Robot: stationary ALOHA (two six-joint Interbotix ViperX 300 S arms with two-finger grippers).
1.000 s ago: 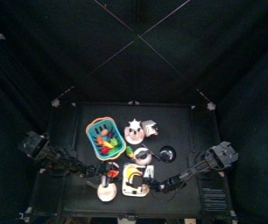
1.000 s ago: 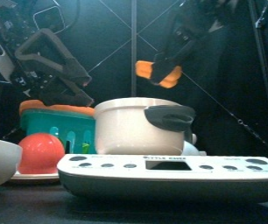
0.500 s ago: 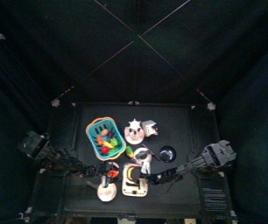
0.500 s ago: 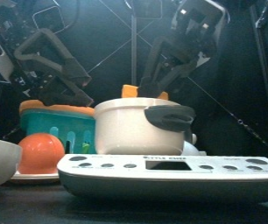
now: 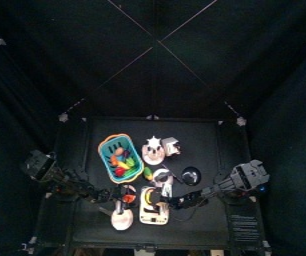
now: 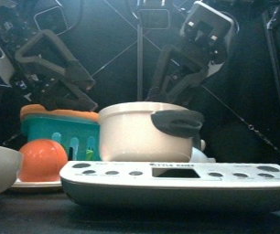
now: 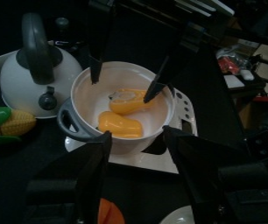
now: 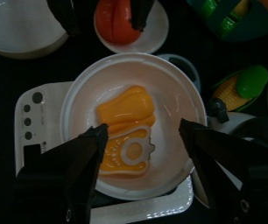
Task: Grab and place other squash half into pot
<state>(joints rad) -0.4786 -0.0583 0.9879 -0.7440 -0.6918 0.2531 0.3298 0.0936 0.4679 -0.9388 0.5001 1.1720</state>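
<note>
Only wrist views show squash halves (image 8: 127, 122) inside round white pot (image 6: 143, 128); right gripper (image 8: 143, 144) spread wide, empty; left gripper (image 7: 134, 149) apart too.

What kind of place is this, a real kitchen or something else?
Probably a robot test pen, not a kitchen: black curtains enclose a small black table. The white pot holds squash pieces, and the right gripper hangs open above it.

My black claw (image 8: 144, 157) over orange-yellow squash halves (image 8: 127, 133) in white pot (image 8: 89, 83); white kettle (image 7: 29, 74), black handle.
</note>
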